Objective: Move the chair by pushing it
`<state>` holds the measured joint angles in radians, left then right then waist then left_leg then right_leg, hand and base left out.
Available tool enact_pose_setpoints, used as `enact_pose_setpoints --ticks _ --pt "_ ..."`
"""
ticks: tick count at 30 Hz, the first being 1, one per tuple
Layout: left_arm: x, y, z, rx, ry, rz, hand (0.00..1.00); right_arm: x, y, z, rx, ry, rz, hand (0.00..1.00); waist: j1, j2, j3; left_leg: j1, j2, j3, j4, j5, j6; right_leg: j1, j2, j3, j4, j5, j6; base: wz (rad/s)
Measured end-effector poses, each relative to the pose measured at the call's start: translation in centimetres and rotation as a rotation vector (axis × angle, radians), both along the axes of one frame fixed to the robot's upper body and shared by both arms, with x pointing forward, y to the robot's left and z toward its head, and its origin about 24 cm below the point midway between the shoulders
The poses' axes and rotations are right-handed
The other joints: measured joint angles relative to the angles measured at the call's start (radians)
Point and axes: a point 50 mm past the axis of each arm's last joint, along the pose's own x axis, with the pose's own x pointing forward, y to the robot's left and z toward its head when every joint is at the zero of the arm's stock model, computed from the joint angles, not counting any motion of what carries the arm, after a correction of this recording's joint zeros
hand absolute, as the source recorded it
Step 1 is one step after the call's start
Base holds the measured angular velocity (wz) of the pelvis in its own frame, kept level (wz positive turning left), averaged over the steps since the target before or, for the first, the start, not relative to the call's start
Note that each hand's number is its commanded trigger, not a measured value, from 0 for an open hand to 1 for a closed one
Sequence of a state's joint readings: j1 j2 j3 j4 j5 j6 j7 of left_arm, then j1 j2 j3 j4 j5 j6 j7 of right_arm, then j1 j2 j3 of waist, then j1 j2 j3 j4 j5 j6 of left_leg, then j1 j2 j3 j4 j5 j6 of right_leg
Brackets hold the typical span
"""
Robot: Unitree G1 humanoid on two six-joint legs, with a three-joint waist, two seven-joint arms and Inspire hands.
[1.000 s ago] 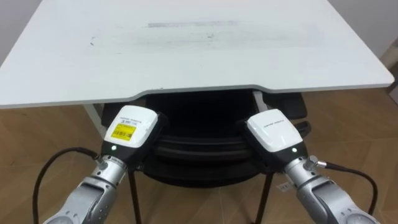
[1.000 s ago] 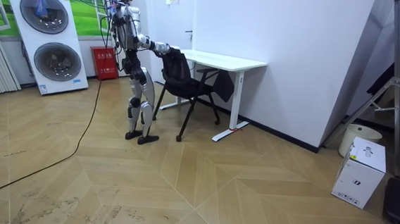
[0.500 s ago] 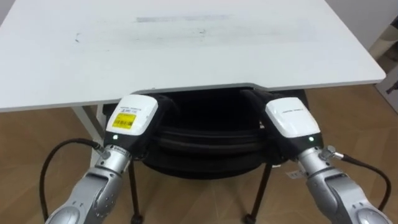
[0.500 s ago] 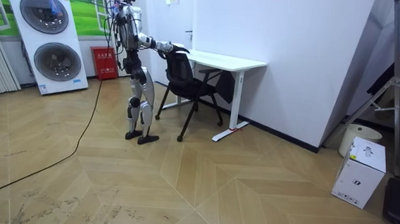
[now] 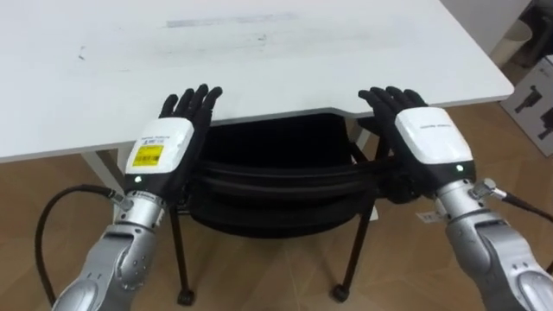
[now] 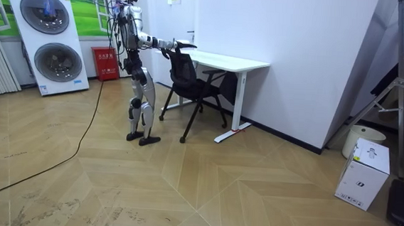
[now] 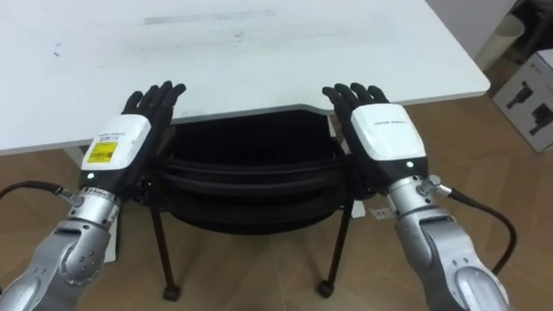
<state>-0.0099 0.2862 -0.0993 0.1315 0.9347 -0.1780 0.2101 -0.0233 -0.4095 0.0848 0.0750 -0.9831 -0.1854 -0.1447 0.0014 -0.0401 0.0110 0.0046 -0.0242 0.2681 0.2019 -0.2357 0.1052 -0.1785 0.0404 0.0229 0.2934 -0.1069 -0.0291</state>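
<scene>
Our left hand [image 5: 164,145] and right hand [image 5: 429,138] lie flat, stretched straight and holding nothing, over the two ends of the back of the chair [image 5: 276,180]. The chair sits partly under the desk [image 5: 259,60]. We should press evenly on both sides so it slides in straight.

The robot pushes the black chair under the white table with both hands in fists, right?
Not fists: the left eye view shows the left hand and right hand open, fingers straight, at the back of the black chair by the white table.
</scene>
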Motion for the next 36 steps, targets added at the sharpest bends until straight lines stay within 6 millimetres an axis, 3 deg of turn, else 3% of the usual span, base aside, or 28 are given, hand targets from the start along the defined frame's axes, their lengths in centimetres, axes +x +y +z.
enact_pose_setpoints --ticks 6,12,15,16,17,18,20,23,26,30,36 --pt "0.2 1.2 1.0 -0.019 -0.039 0.048 0.00 0.0 -0.8 0.6 -0.016 -0.009 -0.004 0.00 0.000 -0.002 0.0013 0.002 0.001 0.000 0.003 0.001 -0.001 0.004 0.000 0.000 0.000 0.002 -0.001 0.00" --pt "0.0 5.0 2.4 -0.032 -0.094 0.195 0.00 0.0 -2.2 1.8 0.016 -0.046 -0.014 0.00 -0.020 -0.004 0.0023 -0.001 0.002 -0.002 -0.002 0.007 0.000 0.003 -0.001 -0.003 -0.004 0.005 -0.002 0.04" --pt "-0.4 6.9 4.0 -0.068 -0.215 0.270 0.00 0.0 -5.8 6.0 0.128 -0.327 -0.160 0.00 -0.023 -0.003 0.0022 0.000 0.004 0.002 -0.001 0.007 0.000 0.004 0.000 -0.004 -0.006 0.006 -0.004 -0.04" --pt "-0.6 7.9 5.8 -0.108 -0.330 0.311 0.00 -0.4 -7.6 8.7 0.207 -0.499 -0.230 0.00 -0.026 0.001 0.0019 0.000 0.007 0.000 -0.001 0.007 -0.001 0.013 0.002 -0.006 -0.024 0.013 -0.004 0.00" --pt "-0.8 8.4 6.8 -0.133 -0.395 0.328 0.00 -0.9 -8.5 9.9 0.251 -0.588 -0.263 0.00 -0.023 0.003 0.0022 0.002 0.010 -0.001 -0.001 0.006 -0.002 0.020 0.005 -0.007 -0.037 0.019 -0.005 0.03" --pt "-1.5 9.6 8.4 -0.184 -0.520 0.371 0.00 -2.0 -10.2 12.0 0.330 -0.756 -0.328 0.00 -0.024 0.007 0.0010 0.012 0.014 -0.004 -0.007 0.004 -0.005 0.039 0.010 -0.008 -0.058 0.026 -0.007 0.03" --pt "-4.1 12.5 10.1 -0.206 -0.679 0.498 0.00 -4.8 -12.7 13.9 0.432 -0.980 -0.434 0.00 -0.023 0.021 -0.0063 0.044 0.020 -0.007 -0.025 -0.001 -0.012 0.067 0.019 -0.017 -0.076 0.025 -0.008 0.00" --pt "-6.8 15.1 10.1 -0.229 -0.749 0.644 0.00 -8.1 -15.6 13.6 0.523 -1.096 -0.581 0.00 -0.026 0.040 -0.0111 0.073 0.025 -0.007 -0.038 -0.004 -0.017 0.093 0.027 -0.025 -0.075 0.022 -0.010 -0.01" --pt "-9.2 17.1 10.0 -0.282 -0.807 0.772 0.00 -10.6 -17.4 12.9 0.602 -1.164 -0.701 0.00 -0.027 0.043 -0.0117 0.073 0.024 -0.007 -0.038 -0.005 -0.018 0.093 0.024 -0.028 -0.070 0.011 -0.013 0.00" --pt "-11.5 18.0 8.8 -0.279 -0.805 0.865 0.00 -12.2 -18.3 11.7 0.683 -1.175 -0.782 0.00 -0.024 0.044 -0.0136 0.077 0.024 -0.005 -0.040 -0.007 -0.023 0.096 0.028 -0.022 -0.072 0.008 -0.017 -0.03" --pt "-13.9 18.2 6.3 -0.282 -0.737 0.985 0.00 -15.3 -19.3 6.6 0.911 -1.098 -1.011 0.00 -0.021 0.047 -0.0142 0.076 0.026 -0.008 -0.041 -0.008 -0.025 0.101 0.026 -0.027 -0.069 0.005 -0.020 0.01"
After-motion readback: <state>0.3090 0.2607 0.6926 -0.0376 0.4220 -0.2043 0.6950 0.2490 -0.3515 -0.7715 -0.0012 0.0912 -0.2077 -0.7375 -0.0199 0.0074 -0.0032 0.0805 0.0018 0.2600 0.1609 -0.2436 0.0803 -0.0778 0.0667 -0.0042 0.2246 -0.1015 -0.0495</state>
